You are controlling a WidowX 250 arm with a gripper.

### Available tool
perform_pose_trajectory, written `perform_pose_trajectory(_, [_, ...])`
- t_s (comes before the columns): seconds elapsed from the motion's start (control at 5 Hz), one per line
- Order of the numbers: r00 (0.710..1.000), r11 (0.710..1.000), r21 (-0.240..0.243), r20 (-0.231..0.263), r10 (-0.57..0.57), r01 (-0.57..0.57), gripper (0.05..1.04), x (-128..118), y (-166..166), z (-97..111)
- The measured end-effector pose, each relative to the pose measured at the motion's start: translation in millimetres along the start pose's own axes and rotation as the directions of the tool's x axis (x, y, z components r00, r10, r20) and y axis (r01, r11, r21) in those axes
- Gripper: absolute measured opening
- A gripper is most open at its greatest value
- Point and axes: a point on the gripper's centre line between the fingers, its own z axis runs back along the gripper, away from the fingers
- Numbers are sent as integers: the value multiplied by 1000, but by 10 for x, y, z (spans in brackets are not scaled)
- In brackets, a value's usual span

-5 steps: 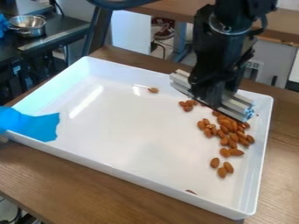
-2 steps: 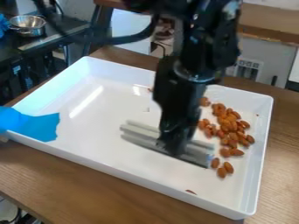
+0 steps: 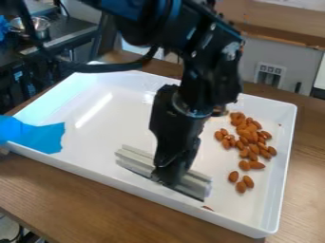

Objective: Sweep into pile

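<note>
The black gripper hangs low over the front middle of the white tray, shut on a grey ribbed bar that lies crosswise, its right end toward the tray's front wall. Brown almonds form a loose heap in the right part of the tray, with a few just below the heap. One lone almond lies by the front wall, a little beyond the bar's right end. Another almond is partly hidden behind the arm near the heap's upper left.
Blue tape covers the tray's left front corner. The tray stands on a wooden table. A metal colander sits on a dark counter at the upper left, and a cable loops from the arm over the tray's back.
From the back right by the almonds, the gripper and bar have moved toward the tray's front and left. The heap looks much the same.
</note>
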Motion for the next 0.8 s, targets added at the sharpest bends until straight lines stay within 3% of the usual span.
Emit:
perform_pose_trajectory(0.4, [1000, 999, -43, 16, 0, 1, 366, -5, -55, -10])
perform_pose_trajectory(0.8, [998, 999, -45, 51, -23, 26, 366, -109, -39, -137])
